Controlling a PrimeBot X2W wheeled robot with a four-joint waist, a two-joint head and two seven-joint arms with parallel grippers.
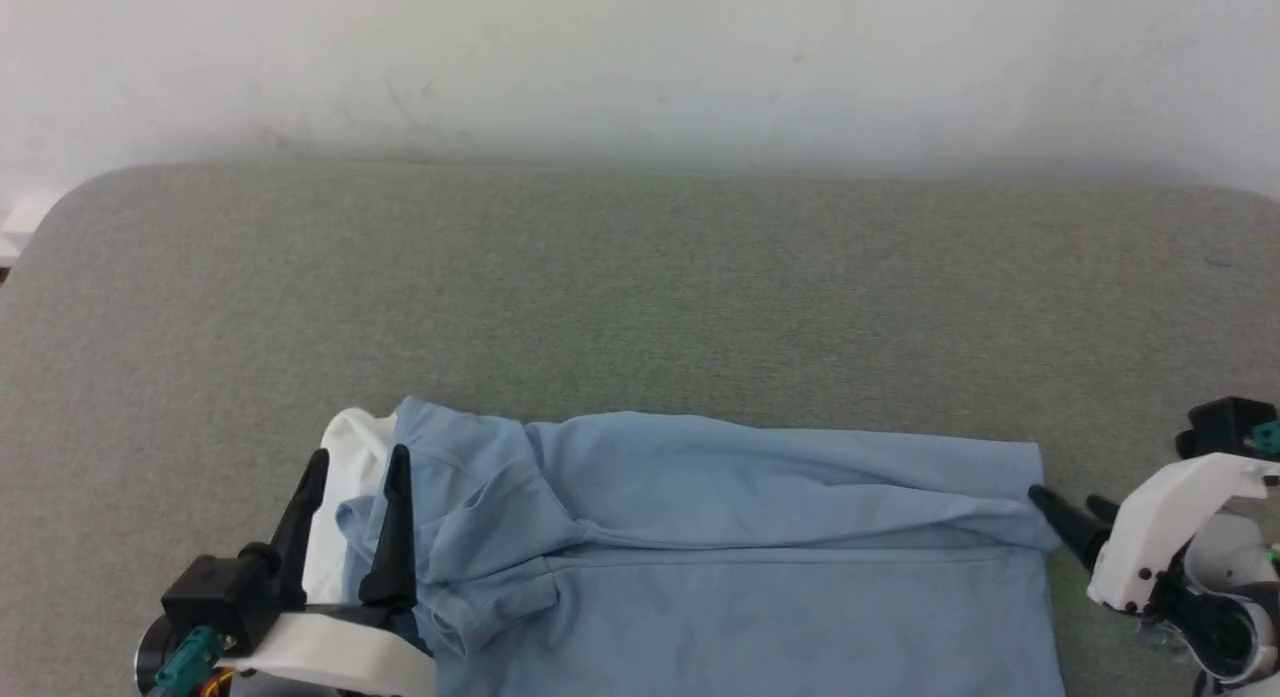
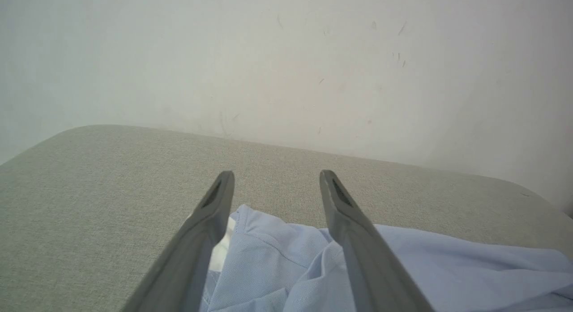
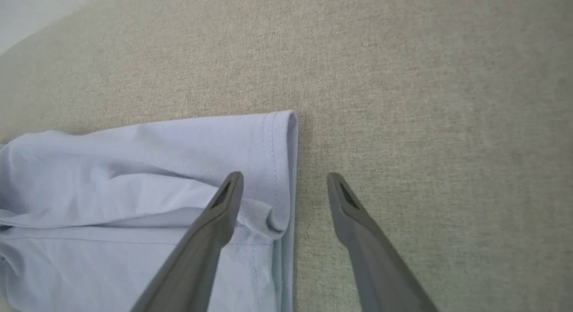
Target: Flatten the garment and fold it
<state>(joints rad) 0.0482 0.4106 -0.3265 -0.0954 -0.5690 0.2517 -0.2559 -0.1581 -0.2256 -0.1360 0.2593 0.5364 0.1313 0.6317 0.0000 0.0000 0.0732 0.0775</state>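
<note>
Light blue knit polo shirt (image 1: 750,577) | left pincer (image 1: 360,455) wide over white collar (image 1: 350,442) | right pincer (image 3: 285,175) wide astride hem (image 3: 286,142) | likely readying end grips

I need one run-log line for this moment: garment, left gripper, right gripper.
garment: partly folded, on grey surface | left gripper: open, at collar end | right gripper: open, at hem edge

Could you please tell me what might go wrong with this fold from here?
The right pincer stands open astride the hem of the shirt, one finger over bare padding; closing there may catch only the top layer. Near the open left pincer, the sleeve lies bunched; folding now would likely press creases in.
</note>
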